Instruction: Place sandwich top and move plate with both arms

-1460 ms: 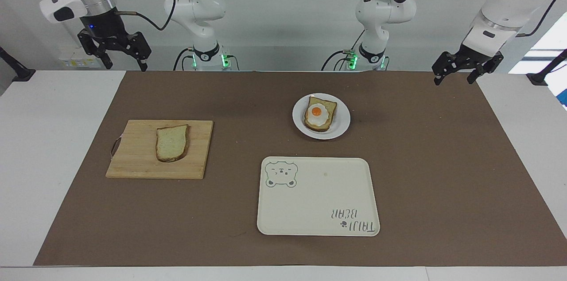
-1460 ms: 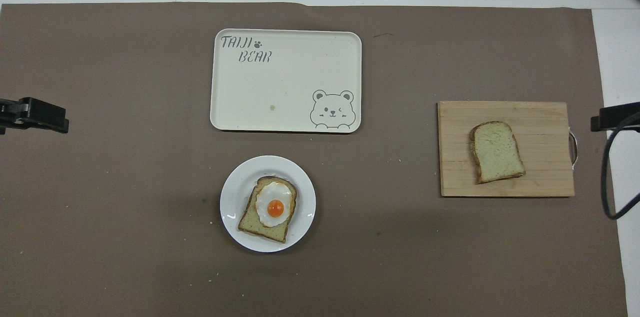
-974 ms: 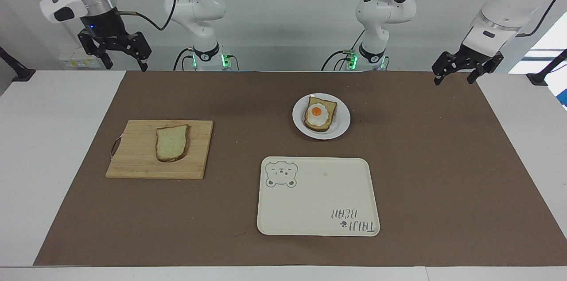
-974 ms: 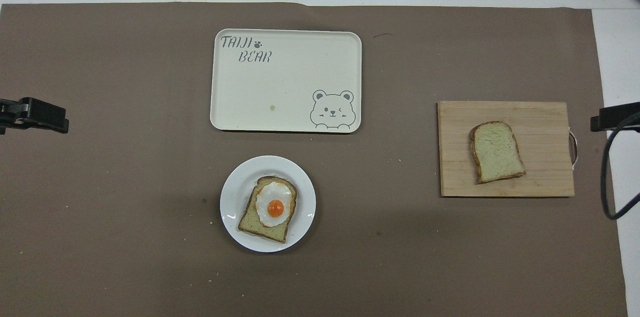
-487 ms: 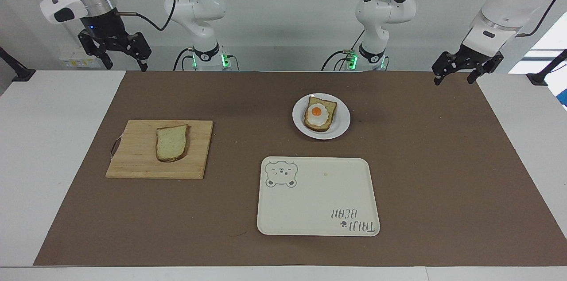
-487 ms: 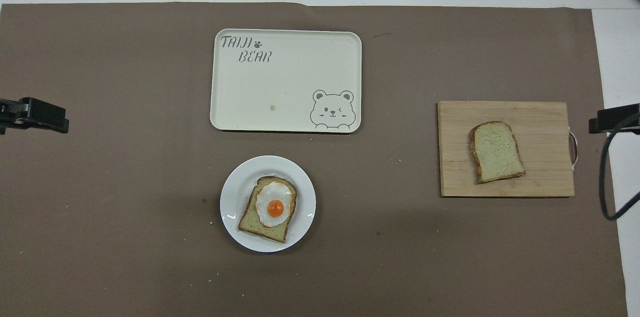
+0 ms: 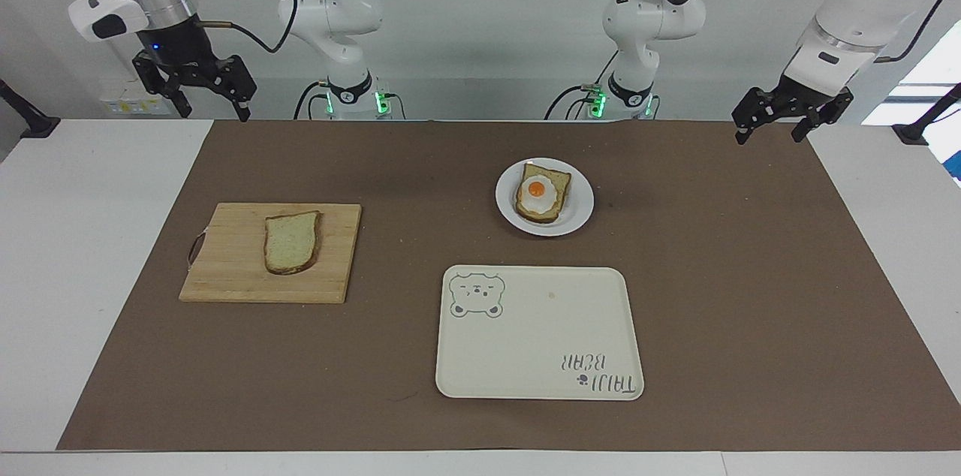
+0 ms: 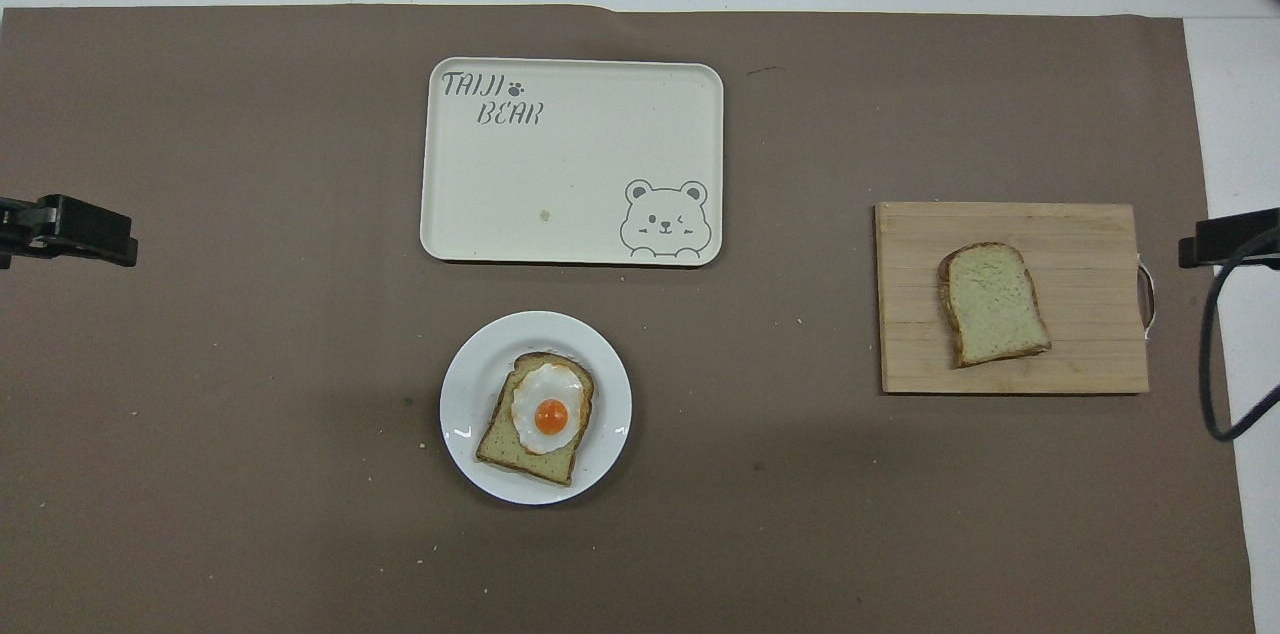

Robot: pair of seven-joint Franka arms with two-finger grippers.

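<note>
Facing view: the right gripper hangs in the air over the table's edge at about ten o'clock, its black fingers spread wide and holding nothing. The left gripper hangs over the corner of the brown mat at about two o'clock, its fingers apart and empty too. The sandwich top lies flat on a wooden cutting board toward the right arm's end of the table, at about nine o'clock. The plate sits just above centre, carrying a bread slice with a fried egg. A cream bear tray lies at six o'clock, farther from the robots than the plate and just apart from it.

Overhead view: only the grippers' black tips show, the left gripper at nine o'clock and the right gripper at three o'clock. The sandwich top rests on the cutting board at three o'clock, well apart from the plate, which sits at six o'clock with the egg slice on it. The bear tray lies toward twelve o'clock.
</note>
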